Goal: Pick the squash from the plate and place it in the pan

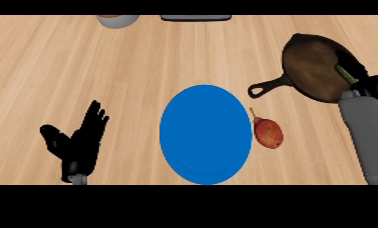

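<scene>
The left hand point(77, 144) is seen at the lower left with fingers spread and upright. The blue plate point(205, 134) is left bare on the counter point(111, 72). A reddish fruit point(268, 132) lies just beside its right rim. Over the dark pan point(314, 69), the right hand point(354, 74) is at the squash's end, mostly hidden

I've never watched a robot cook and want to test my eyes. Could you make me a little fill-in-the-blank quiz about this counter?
1. The plate is coloured ____.
2. The reddish fruit lies on the plate's ____ side.
3. The hand at the squash's end over the pan is the robot's ____ one.
Missing words: blue; right; right.
</scene>
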`<state>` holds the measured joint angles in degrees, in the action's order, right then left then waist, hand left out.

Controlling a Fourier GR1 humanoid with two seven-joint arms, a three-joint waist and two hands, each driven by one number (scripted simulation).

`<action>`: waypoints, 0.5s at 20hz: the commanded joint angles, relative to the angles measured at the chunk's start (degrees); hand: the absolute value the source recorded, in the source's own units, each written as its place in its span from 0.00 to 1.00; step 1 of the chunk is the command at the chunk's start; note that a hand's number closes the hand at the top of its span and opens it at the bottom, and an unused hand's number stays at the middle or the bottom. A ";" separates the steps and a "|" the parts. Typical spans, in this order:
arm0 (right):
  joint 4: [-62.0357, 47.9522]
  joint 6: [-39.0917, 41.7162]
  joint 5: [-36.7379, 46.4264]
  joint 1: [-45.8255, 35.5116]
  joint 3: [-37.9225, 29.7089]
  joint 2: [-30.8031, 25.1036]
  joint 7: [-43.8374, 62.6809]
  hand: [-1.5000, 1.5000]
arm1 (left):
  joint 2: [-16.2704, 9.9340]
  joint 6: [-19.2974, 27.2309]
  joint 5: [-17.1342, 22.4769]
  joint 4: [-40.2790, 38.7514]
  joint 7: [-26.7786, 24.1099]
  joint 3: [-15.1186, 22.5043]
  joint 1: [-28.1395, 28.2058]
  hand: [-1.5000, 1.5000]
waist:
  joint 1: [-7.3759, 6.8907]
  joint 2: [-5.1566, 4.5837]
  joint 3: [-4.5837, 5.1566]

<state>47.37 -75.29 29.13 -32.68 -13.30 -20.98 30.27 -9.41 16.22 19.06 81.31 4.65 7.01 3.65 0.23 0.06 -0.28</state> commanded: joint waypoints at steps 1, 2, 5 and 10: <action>15.80 -2.15 -5.07 8.99 3.82 6.06 -5.12 0.00 | -1.01 -1.06 0.76 -1.76 0.25 -1.91 -0.86 0.50 | 0.67 0.19 0.20; 19.11 -1.05 -8.50 11.80 4.31 5.36 -7.82 0.00 | -1.00 -0.47 -0.14 0.58 -0.30 -1.17 0.96 0.50 | 0.15 0.06 0.10; 20.66 -2.07 -6.34 12.21 6.69 9.05 -8.55 0.00 | -0.04 -0.72 -1.60 2.59 -0.53 0.61 3.04 0.50 | -0.18 0.08 0.26; 15.99 -6.23 -5.21 10.07 5.35 12.99 -12.00 0.00 | 2.96 -0.08 -3.28 -1.67 -1.22 -0.15 -0.25 0.50 | -0.40 -0.09 0.28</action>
<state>64.55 -77.22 23.12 -21.68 -7.95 -11.22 19.74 -8.79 15.42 17.60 82.25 5.07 6.49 4.65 -0.07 0.03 -0.05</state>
